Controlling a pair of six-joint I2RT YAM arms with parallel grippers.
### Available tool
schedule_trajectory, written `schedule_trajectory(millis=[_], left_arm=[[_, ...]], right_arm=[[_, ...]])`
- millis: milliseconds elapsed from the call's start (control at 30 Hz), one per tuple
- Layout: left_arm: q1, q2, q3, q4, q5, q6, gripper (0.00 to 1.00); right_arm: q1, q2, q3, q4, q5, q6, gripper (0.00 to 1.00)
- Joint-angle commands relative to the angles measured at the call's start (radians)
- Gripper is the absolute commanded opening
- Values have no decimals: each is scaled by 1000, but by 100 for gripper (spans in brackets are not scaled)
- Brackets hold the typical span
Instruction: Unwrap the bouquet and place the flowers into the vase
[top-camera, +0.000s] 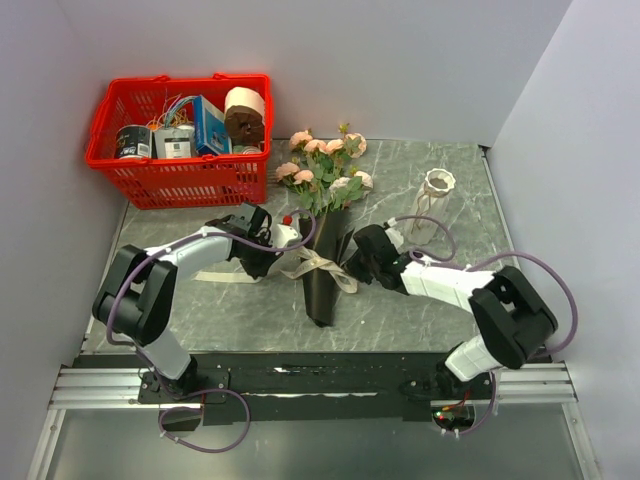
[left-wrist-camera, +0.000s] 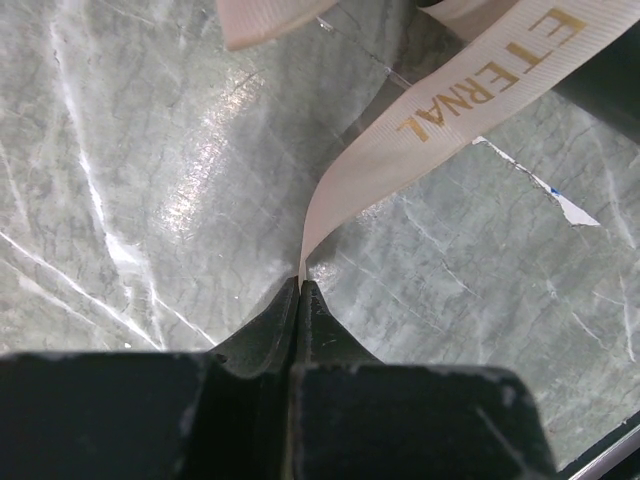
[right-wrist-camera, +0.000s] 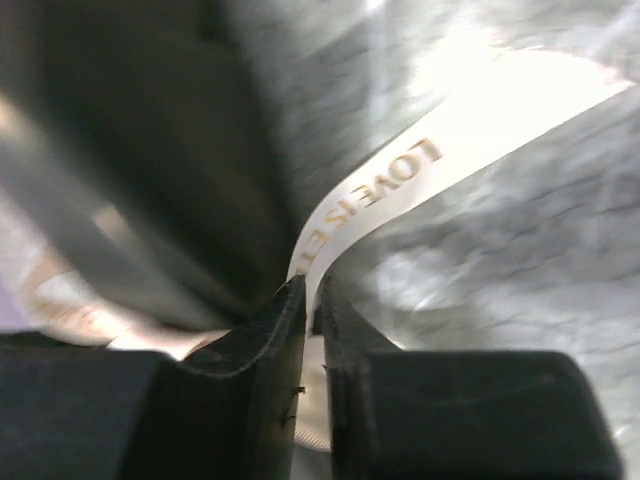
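Since the ribbon (left-wrist-camera: 440, 110) ties the bouquet (top-camera: 320, 295) shut, your left gripper (left-wrist-camera: 301, 288) pinches one tail and your right gripper (right-wrist-camera: 312, 292) clamps the other. Opposite pulls should untie it.

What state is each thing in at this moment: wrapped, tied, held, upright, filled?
bouquet: lying on the table, wrapped in dark paper.
ribbon: round the wrap, one tail in each pincer.
vase: upright, no flowers in it.
left pincer: shut on the ribbon.
right pincer: shut on the ribbon.
red basket: upright, holding several items.
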Motion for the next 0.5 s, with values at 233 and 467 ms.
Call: schedule_trajectory(millis=[233, 467], left_arm=[[-6, -57, 1, -15, -9, -6, 1], [-6, -60, 10, -22, -15, -6, 1]], right_arm=[[34, -121, -12, 70, 57, -3, 38], [37, -132, -48, 98, 37, -10, 43]])
